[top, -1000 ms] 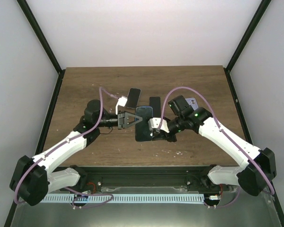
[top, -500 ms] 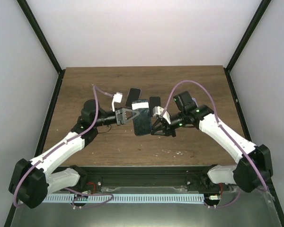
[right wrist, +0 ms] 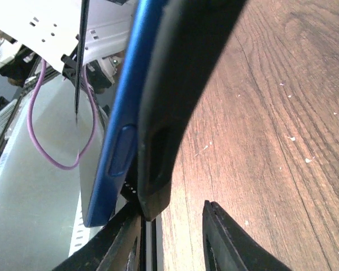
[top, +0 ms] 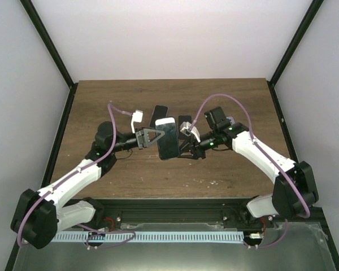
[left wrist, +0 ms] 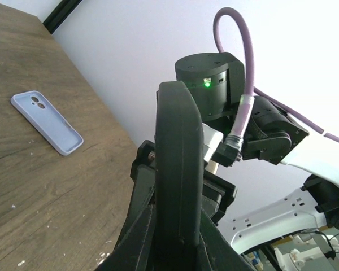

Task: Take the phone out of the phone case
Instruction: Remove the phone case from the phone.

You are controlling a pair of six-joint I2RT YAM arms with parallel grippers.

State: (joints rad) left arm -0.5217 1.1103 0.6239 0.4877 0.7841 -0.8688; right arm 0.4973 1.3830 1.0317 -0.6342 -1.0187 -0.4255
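Note:
A blue phone (right wrist: 120, 113) in a black case (right wrist: 175, 79) is held in the air over the table's middle (top: 168, 138). My left gripper (top: 156, 138) is shut on its left edge; in the left wrist view the case (left wrist: 178, 164) stands edge-on between the fingers (left wrist: 137, 237). My right gripper (top: 185, 144) is at the phone's right edge, jaws apart (right wrist: 172, 228). The case's corner rests against one finger (right wrist: 123, 240); the other finger (right wrist: 220, 237) stands clear. On this side the blue phone's edge stands out from the case.
A dark phone or case (top: 159, 114) and a black one (top: 185, 120) lie on the wooden table (top: 101, 101) behind the held phone. A lavender case (left wrist: 45, 121) lies flat on the table's right part.
Both grippers have carried the phone a little away from the near edge, and it has tilted so its face looks lighter. The right arm has swung inward.

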